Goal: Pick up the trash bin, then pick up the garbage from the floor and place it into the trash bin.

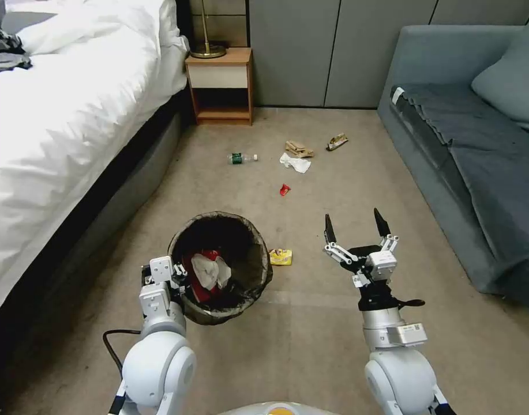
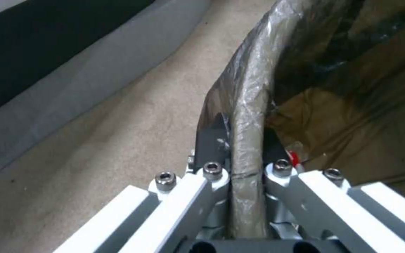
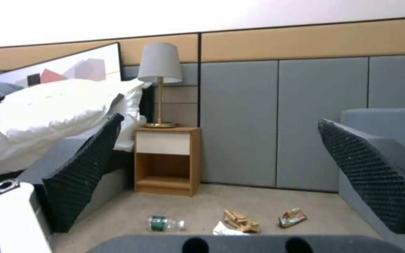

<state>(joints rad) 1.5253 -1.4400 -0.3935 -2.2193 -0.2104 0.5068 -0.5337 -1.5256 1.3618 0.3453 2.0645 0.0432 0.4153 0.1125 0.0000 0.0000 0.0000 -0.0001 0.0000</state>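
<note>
Trash bin (image 1: 221,266) sat lower centre of the head view, left gripper (image 1: 180,276) clamped on its bag-lined rim (image 2: 247,116); right gripper (image 1: 356,227) spread wide and empty.

Bin held red-and-white cup scraps and tissue (image 1: 209,271); yellow wrapper (image 1: 280,257) lay on the carpet touching the bin's right side; small red wrapper (image 1: 284,189) farther up, centre frame; beyond it white tissue (image 1: 295,163), brown paper bag (image 1: 299,149), golden wrapper (image 1: 337,141) and plastic bottle (image 1: 242,158) near the nightstand (image 1: 220,86); bed (image 1: 62,115) at left, sofa (image 1: 477,144) at right; right gripper hovered above carpet, lower right of centre, black fingers (image 3: 83,168) well apart.
</note>
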